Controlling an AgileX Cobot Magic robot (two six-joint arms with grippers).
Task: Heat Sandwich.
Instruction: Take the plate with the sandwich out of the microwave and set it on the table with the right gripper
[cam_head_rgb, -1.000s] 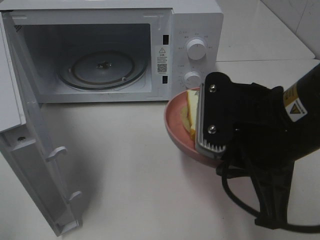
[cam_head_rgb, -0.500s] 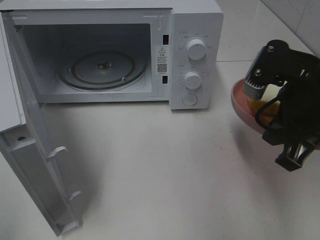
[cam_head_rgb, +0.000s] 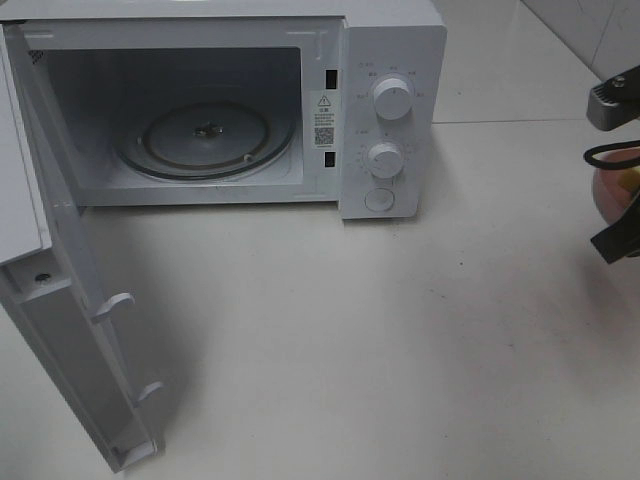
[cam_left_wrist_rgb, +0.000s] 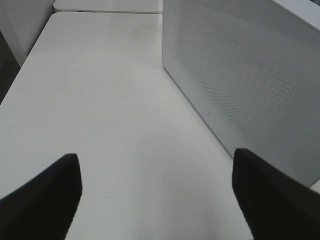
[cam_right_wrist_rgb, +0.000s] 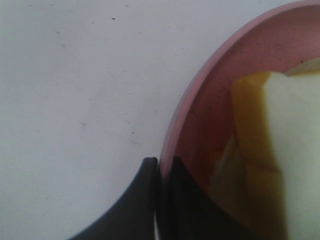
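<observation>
- Your right hand (cam_right_wrist_rgb: 159, 200) is pinching the plate (cam_right_wrist_rgb: 200, 115) rim, carrying the sandwich (cam_right_wrist_rgb: 270, 150) on it.
- Your left hand (cam_left_wrist_rgb: 155, 200) is hanging spread over the tabletop (cam_left_wrist_rgb: 110, 110) beside the microwave (cam_left_wrist_rgb: 250, 75).

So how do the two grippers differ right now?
The left gripper is open, its fingers wide apart with nothing between them over the bare table beside the microwave. The right gripper is shut on the rim of the pink plate, which carries the sandwich. In the high view only the right one shows, at the right edge. Both have dark fingers.
</observation>
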